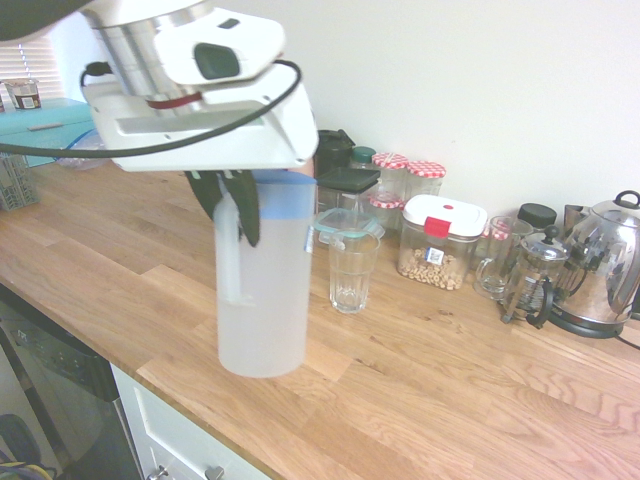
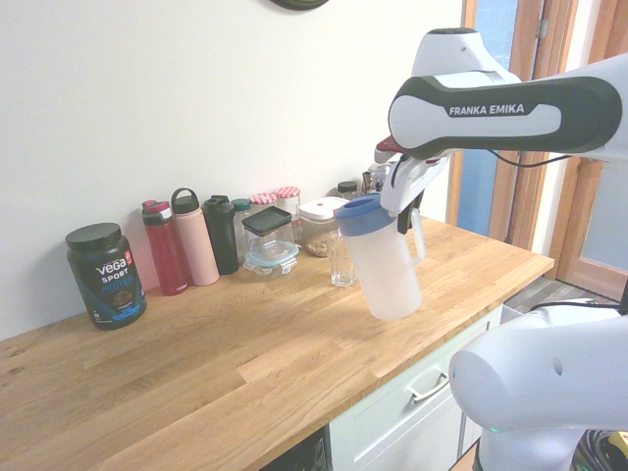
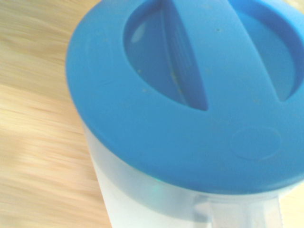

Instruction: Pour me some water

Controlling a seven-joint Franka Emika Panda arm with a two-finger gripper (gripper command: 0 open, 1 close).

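Pincer [image 2: 407, 218] is clamping the jug [image 2: 385, 257] handle, carrying it tilted above the bench [image 2: 245, 363]; water could be sloshing out short of the glass [image 2: 342, 265].

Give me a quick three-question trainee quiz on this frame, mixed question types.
1. True or false: the jug stands on the counter.
2. Which stands nearest the jug in the first exterior view? A) drinking glass B) kettle C) French press
3. Fill in: the pincer is shut on the jug's ____.

Key
1. False; it hangs tilted above the counter.
2. A
3. handle
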